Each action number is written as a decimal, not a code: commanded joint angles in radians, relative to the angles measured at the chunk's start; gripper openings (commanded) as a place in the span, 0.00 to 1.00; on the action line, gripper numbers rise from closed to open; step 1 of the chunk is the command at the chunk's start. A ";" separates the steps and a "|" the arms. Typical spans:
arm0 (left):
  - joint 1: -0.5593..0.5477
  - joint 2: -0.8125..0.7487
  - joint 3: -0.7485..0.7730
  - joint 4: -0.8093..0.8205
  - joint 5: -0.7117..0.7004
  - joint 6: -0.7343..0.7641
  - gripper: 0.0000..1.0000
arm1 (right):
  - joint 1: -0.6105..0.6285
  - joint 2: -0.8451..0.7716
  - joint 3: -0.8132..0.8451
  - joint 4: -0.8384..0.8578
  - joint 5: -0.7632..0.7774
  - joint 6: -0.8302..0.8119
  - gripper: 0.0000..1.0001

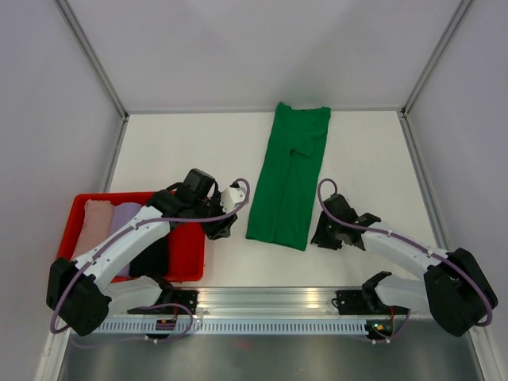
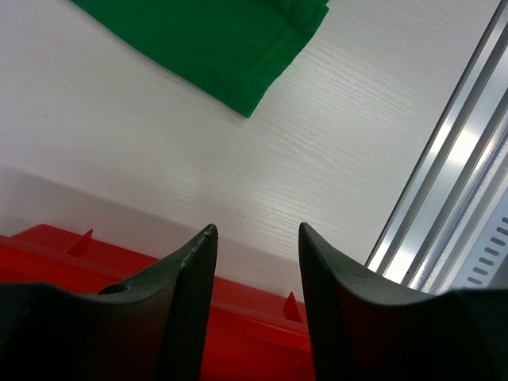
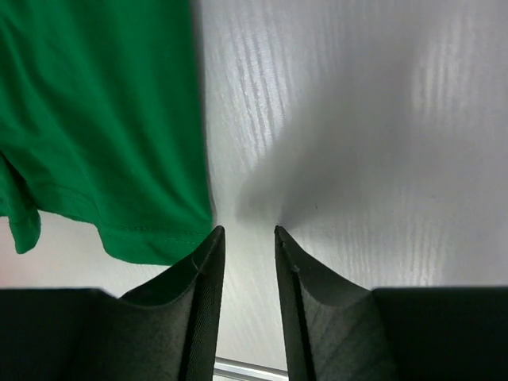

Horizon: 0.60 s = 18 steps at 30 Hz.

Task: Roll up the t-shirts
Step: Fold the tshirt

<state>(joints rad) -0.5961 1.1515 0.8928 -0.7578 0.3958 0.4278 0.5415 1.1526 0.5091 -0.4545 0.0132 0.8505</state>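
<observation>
Left gripper [image 1: 223,227], jaws moderately parted and empty, and right gripper [image 1: 328,236], jaws narrow and empty, flank the near hem of the bright green cotton t-shirt [image 1: 290,175]. It is a folded strip running away from them, and the right gripper sits closer. Only the top view shows its full length.

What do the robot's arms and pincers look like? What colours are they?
The left arm and right arm both have smooth white tube-shaped links joined by chunky black joints. A thin purple cable loops along each one. The left pincer and right pincer are black, each with two fingers that taper to points and have finely textured inner faces.
</observation>
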 commanded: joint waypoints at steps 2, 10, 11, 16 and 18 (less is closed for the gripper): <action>-0.007 -0.001 0.008 0.003 0.011 -0.006 0.52 | 0.005 0.051 0.008 0.126 -0.107 -0.007 0.39; -0.008 -0.007 0.017 -0.008 -0.020 -0.003 0.52 | 0.006 0.168 -0.021 0.261 -0.160 0.048 0.30; -0.008 -0.007 0.015 -0.008 -0.028 -0.001 0.52 | 0.006 0.171 -0.024 0.267 -0.159 0.050 0.27; -0.008 -0.015 0.008 -0.009 -0.031 -0.003 0.52 | 0.003 0.156 -0.041 0.255 -0.141 0.064 0.01; -0.010 -0.009 0.008 -0.011 -0.031 -0.001 0.52 | -0.003 0.124 -0.038 0.228 -0.119 0.055 0.00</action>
<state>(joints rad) -0.5980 1.1519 0.8928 -0.7681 0.3691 0.4274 0.5411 1.3048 0.4915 -0.1986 -0.1410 0.9024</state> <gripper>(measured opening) 0.514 0.011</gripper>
